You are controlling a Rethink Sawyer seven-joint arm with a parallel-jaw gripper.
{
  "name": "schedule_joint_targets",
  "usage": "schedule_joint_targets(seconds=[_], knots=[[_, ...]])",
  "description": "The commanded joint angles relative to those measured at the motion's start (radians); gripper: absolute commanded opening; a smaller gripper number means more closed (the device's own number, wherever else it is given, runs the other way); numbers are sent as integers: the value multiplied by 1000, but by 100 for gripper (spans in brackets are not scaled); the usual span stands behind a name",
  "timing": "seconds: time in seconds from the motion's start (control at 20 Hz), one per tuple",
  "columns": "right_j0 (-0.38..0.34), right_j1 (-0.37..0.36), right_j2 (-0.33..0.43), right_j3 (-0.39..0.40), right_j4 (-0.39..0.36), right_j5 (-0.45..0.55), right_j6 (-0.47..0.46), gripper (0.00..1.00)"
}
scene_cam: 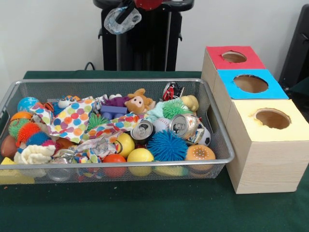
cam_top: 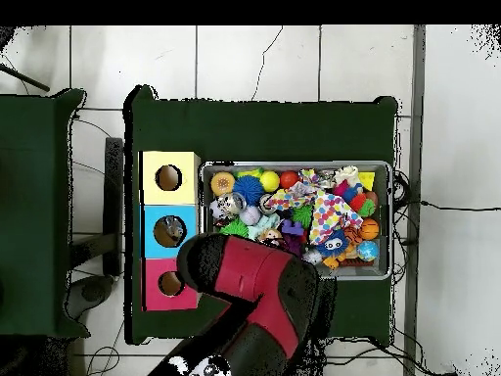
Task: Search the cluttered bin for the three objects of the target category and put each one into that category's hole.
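The cluttered bin [scene_cam: 212, 126] is fine silver wire mesh with a smooth, shiny metal rim. It stands on a matt dark green cloth [scene_cam: 145, 208]. In it lie glossy crushed metal cans [scene_cam: 185, 126], dotted fabric [scene_cam: 72, 121] and a spiky blue rubbery ball [scene_cam: 166, 145]; the boxes [scene_cam: 265, 164] toward the worktop's edge look like pale grained wood with matt coloured paper tops.

Item I see: cluttered bin [scene_cam: 219, 140], silver wire mesh, rounded metal rim, level on the green table beside three coloured boxes, heaped with balls, cans, cloths and soft toys.
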Motion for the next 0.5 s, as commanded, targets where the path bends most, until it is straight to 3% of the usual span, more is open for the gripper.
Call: schedule_joint_targets(seconds=[0.05,0.5], knots=[[-47,22,151,-104,-78,123,-128,0],[-38,45,184,-126,-121,134,-122,0]])
